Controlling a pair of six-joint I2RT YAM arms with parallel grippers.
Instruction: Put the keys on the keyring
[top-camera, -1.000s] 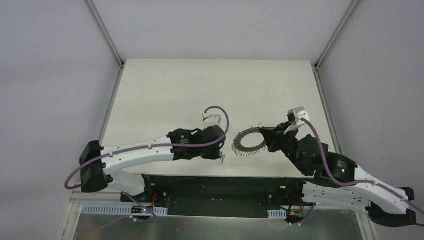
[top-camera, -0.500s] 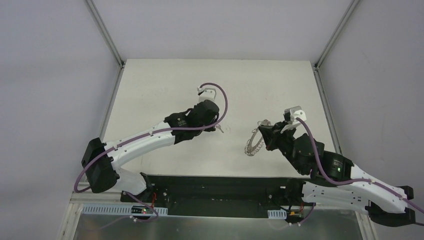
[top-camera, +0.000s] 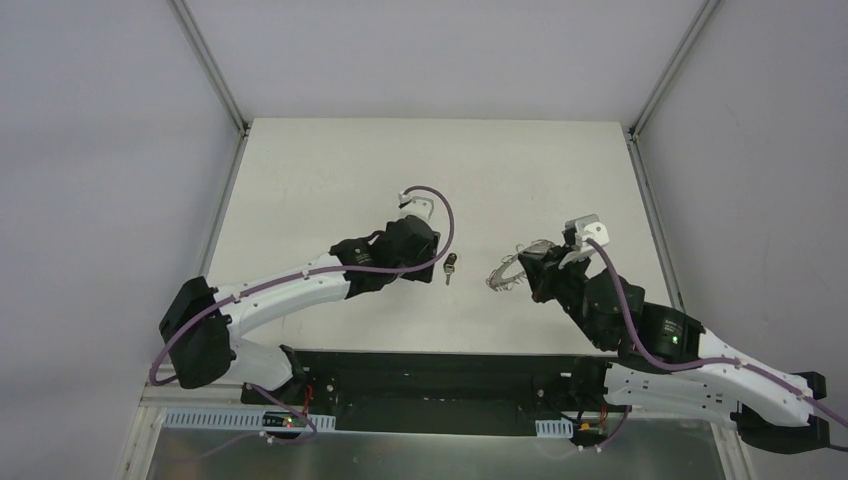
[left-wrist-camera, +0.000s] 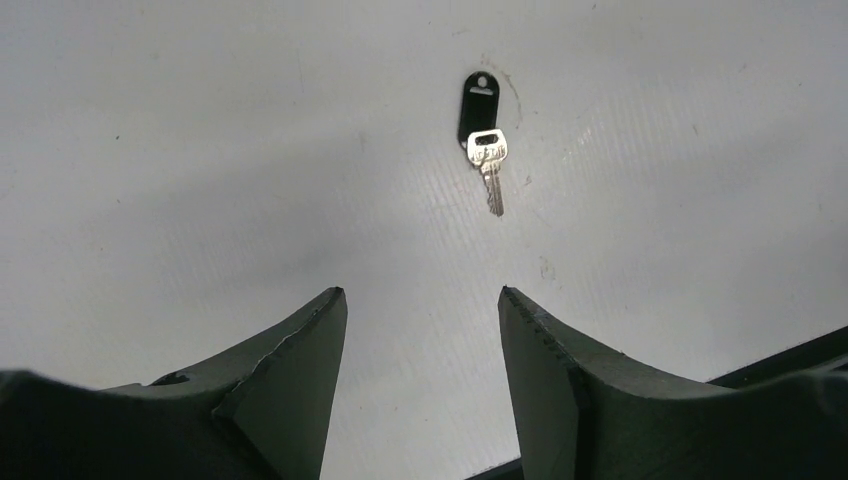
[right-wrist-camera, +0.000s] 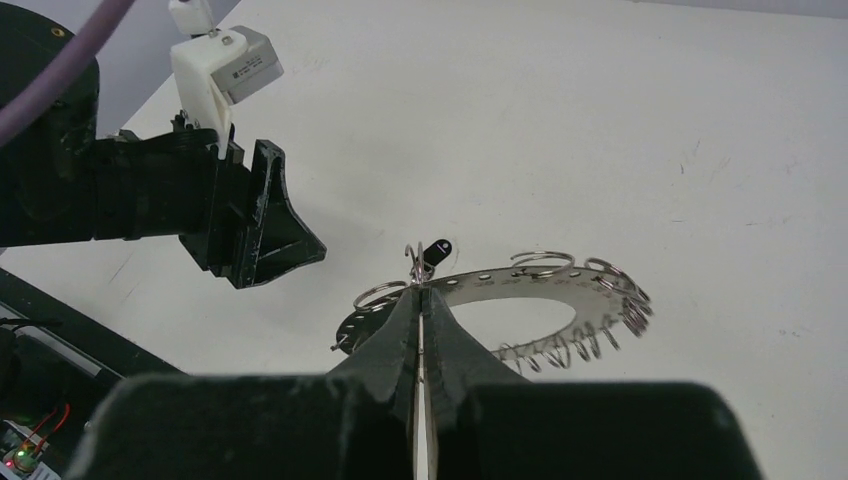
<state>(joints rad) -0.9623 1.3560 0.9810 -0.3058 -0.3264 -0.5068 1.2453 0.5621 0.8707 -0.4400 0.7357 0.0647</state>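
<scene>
My left gripper (left-wrist-camera: 420, 295) hangs open over the table (left-wrist-camera: 200, 150), its two dark fingers (left-wrist-camera: 300, 360) spread with only bare tabletop between them. Just beyond the tips lies the key (left-wrist-camera: 483, 140), flat on the surface. Its black head, with a small hole, is at the far end, and the silvery blade points back at my fingers. From above, it sits just right of this gripper and left of the keyring (top-camera: 508, 272). My right gripper (right-wrist-camera: 420, 298) is clamped on the near rim of the keyring, holding it tilted and, as far as I can tell, clear of the table, with wire loops fringing its outer edge.

The step in hand, I judge, is picking up the key. It is thin and lies flat, so I would lower the fingers until they almost touch the table. I would straddle the black head across its width, not the slim blade, and close slowly so it neither skids nor flips. Leaving the hole end uncovered should make threading easier. The ring must be held steady meanwhile.
</scene>
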